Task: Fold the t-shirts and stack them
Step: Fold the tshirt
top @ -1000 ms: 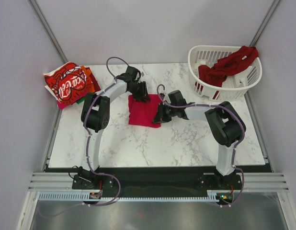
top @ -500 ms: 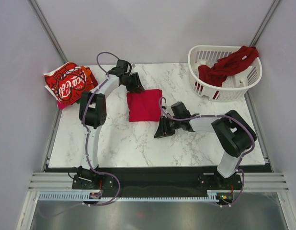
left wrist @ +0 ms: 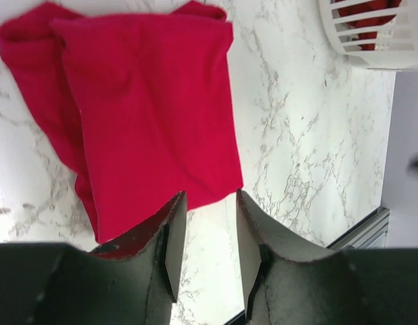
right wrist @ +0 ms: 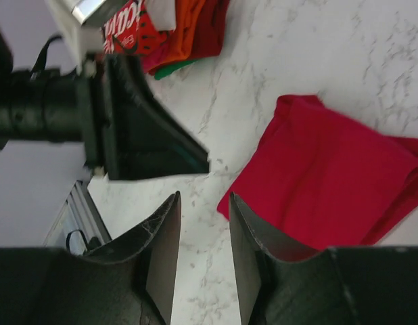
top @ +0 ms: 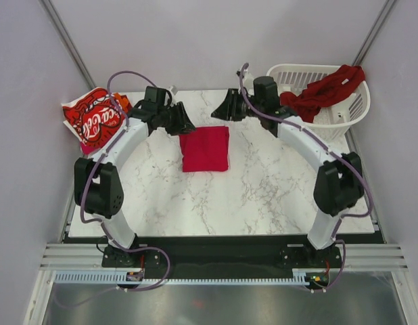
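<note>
On the marble table (top: 263,196), the white laundry basket (top: 290,73) at 2 o'clock holds a dark red t-shirt (top: 324,88). The folded stack (top: 126,108) (with the Coca-Cola tee (top: 93,120) on top) waits at 10 o'clock. The bright red t-shirt (top: 205,147) lies folded near the centre, a little toward 12. Both arms have just left it: the left gripper (top: 187,126) has drawn back toward 10 o'clock, and the right gripper (top: 222,114) has swung up toward 12. Each shows a moderate gap and holds nothing. I judge that this fold is finished and that adjusting the shirt where it lies comes next.
</note>
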